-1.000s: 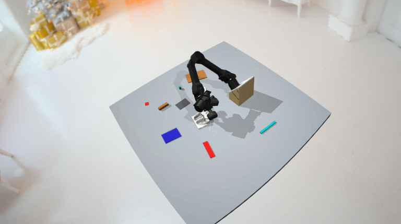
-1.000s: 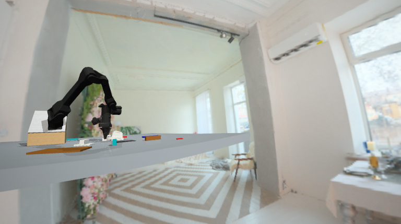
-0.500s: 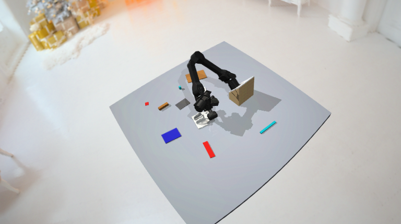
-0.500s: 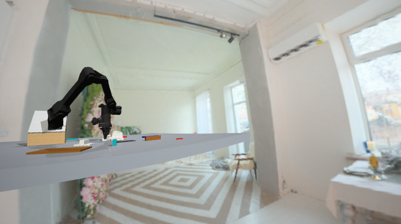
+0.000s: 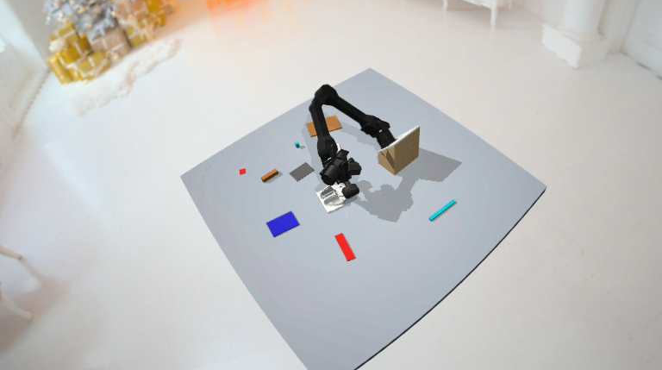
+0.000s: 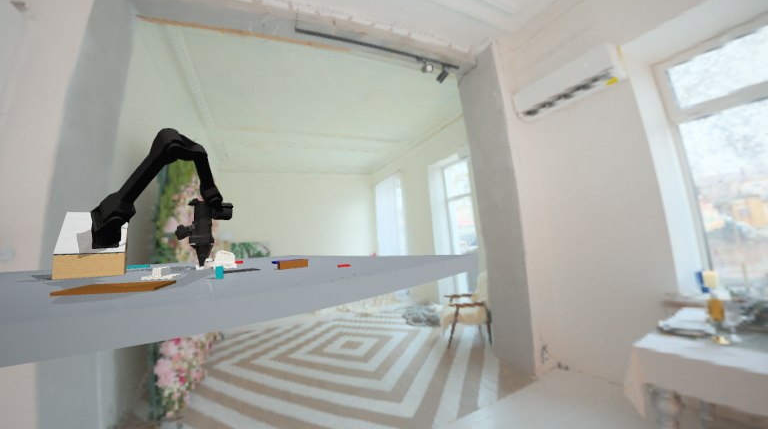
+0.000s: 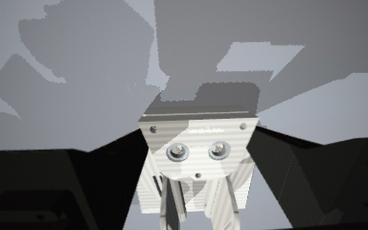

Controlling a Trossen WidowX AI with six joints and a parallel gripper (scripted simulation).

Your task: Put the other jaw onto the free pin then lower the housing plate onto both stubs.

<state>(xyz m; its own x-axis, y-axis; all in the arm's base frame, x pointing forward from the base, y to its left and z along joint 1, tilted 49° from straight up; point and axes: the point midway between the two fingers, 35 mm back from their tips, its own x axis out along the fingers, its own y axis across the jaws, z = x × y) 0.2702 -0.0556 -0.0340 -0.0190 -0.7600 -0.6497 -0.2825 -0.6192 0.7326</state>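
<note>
Squarely, the housing plate (image 7: 198, 165) sits between the claw's (image 5: 342, 191) (image 6: 202, 264) (image 7: 198, 126) two fingers.
</note>
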